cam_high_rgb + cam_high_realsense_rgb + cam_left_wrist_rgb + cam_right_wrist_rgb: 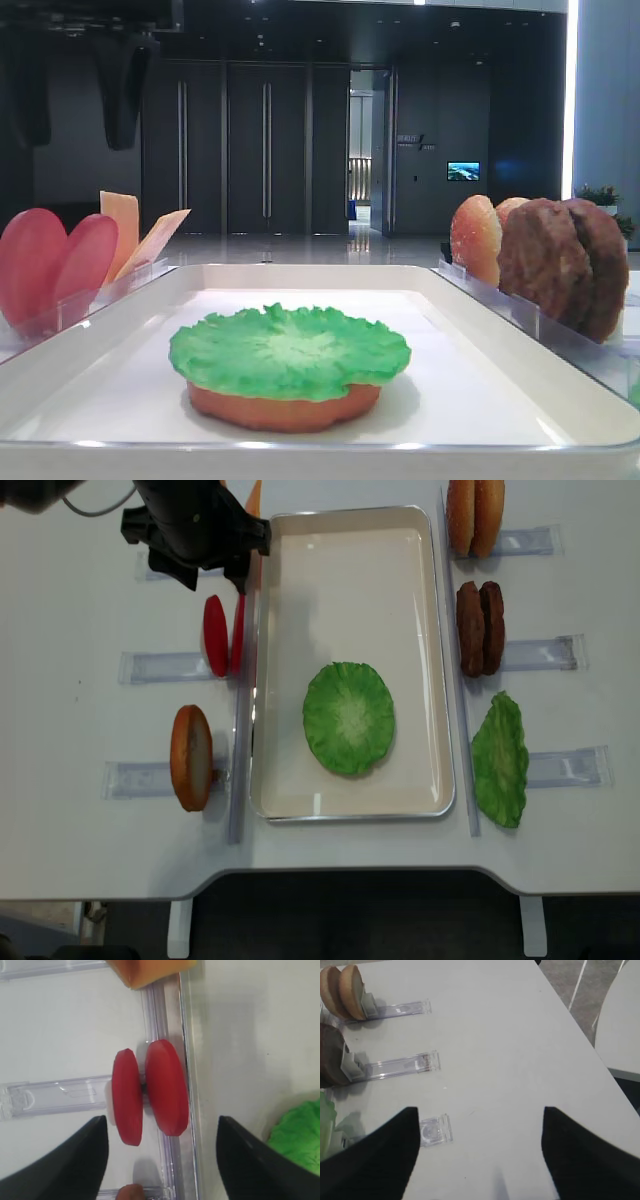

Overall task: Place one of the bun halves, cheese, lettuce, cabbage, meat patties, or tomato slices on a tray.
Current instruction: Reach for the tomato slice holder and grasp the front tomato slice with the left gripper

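Observation:
Two red tomato slices (167, 1087) stand on edge in a clear holder just left of the white tray (350, 580). My left gripper (160, 1142) hovers over them, open, one finger on each side and nothing held; from overhead it (215, 580) sits just behind the slices (222, 635). In the tray lies the green lettuce (348, 718) on top of an orange bun half (280, 408). My right gripper (480, 1115) is open above bare table, holding nothing.
Cheese (120, 230) stands behind the tomatoes and one bun half (190, 757) in front of them. Right of the tray are two bun halves (475, 515), dark meat patties (481, 627) and a green cabbage leaf (500, 760). Clear holders (402, 1066) stick outwards on both sides.

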{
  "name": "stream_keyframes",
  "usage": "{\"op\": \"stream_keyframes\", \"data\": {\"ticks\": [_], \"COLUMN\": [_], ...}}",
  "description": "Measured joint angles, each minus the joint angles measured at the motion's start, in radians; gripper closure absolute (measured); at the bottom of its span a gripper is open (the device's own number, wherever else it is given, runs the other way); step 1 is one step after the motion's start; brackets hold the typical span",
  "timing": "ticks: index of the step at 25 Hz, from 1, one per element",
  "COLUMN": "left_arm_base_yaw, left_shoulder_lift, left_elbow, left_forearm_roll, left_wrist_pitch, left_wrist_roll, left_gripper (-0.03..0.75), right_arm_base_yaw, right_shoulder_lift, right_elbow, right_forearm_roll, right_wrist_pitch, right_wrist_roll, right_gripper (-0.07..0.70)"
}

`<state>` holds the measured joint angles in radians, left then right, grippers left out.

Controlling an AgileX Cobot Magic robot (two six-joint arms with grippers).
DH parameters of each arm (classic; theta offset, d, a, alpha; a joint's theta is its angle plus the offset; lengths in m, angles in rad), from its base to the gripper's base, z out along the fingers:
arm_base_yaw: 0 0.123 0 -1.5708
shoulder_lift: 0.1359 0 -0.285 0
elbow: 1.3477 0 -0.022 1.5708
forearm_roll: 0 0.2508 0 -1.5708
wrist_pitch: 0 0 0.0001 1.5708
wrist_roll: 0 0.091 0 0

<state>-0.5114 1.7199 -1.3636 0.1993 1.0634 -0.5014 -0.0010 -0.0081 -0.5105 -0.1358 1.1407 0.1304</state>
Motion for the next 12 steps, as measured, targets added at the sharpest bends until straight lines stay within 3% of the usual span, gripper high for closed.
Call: {"op": "stream_keyframes", "data": {"ticks": [12], "left_arm_base_yaw": [-0.008], "left_shoulder_lift": [0.069], "left_elbow": [-0.001], "left_forearm_roll": [-0.024], "left_wrist_pitch": [-0.012], "left_wrist_roll": [-0.001], "left_gripper": [0.199], "right_arm_base_yaw": [0.000], "right_shoulder_lift": [0.000], "right_elbow": [0.000], "right_forearm_roll": [0.000], "right_wrist_pitch": [0.000], "right_wrist_roll": [0.000], "right_gripper": [0.143]}}
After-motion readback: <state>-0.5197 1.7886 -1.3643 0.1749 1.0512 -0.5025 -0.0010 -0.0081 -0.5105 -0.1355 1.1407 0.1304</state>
